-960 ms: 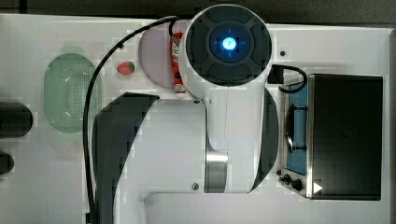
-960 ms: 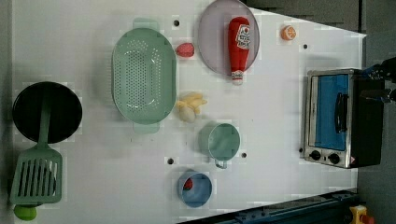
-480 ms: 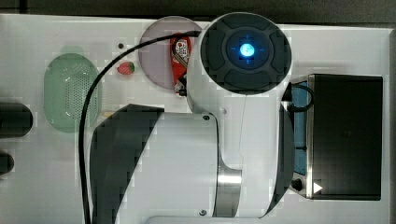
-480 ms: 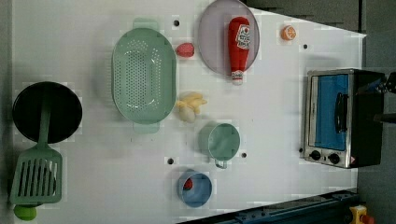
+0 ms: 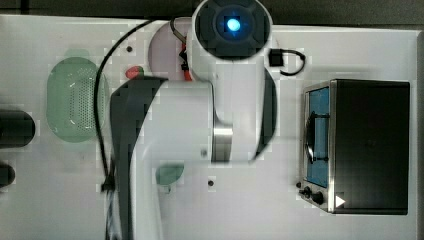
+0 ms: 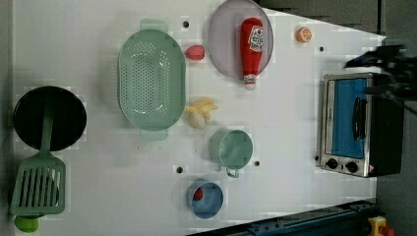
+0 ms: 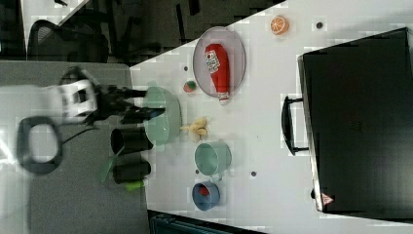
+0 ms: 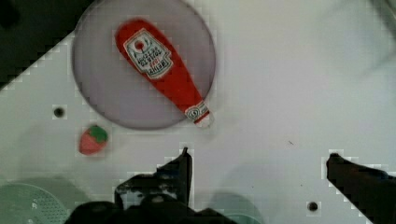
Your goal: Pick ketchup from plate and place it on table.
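Note:
The ketchup [image 6: 251, 46] is a slim red bottle with a white cap. It lies flat on the greyish-mauve plate [image 6: 223, 44], cap end reaching just past the rim. The right view shows the ketchup [image 7: 217, 66] on the plate [image 7: 236, 58] at the table's [image 7: 272, 112] far end. In the wrist view my gripper [image 8: 259, 161] hangs open above bare table [image 8: 280, 93]. Nothing is between its dark fingers [image 8: 184, 163], and the ketchup [image 8: 161, 70] and plate [image 8: 102, 88] lie apart from it. In the top view my arm covers most of the plate [image 5: 162, 50].
A green perforated basket [image 6: 151, 81] and a strawberry [image 6: 195, 52] sit beside the plate, with an orange slice [image 6: 303, 34] on its other side. A toaster oven [image 6: 354, 123], green cup [image 6: 235, 149], blue bowl [image 6: 205, 199], yellow fruit [image 6: 200, 112], black pan [image 6: 49, 118] and green spatula [image 6: 38, 189] stand around.
My arm has swung toward the top view's upper edge and now covers more of the plate. It has come further in at the left view's right edge. The ketchup has not moved.

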Tool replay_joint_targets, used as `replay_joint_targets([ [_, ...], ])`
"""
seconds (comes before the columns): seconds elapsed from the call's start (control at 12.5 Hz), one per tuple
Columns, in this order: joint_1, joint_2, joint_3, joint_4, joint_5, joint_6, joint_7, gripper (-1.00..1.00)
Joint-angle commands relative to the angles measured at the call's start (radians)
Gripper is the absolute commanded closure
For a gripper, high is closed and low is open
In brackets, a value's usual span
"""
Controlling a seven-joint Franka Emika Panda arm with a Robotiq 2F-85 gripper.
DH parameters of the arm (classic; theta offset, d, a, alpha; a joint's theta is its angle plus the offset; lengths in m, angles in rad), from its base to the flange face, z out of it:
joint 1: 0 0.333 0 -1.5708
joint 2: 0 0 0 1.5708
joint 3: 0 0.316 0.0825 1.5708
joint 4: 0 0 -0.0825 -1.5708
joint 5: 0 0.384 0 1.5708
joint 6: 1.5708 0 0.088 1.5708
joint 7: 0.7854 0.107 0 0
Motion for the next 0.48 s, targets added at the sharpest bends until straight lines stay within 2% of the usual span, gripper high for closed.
replay_joint_targets([
  [0.08,0.002,0.109,0.016,0.031,0.000,0.030,-0.160,-1.00],
  [0.48,0.029,0.307,0.027,0.147,-0.052,0.059,-0.338,-1.00],
])
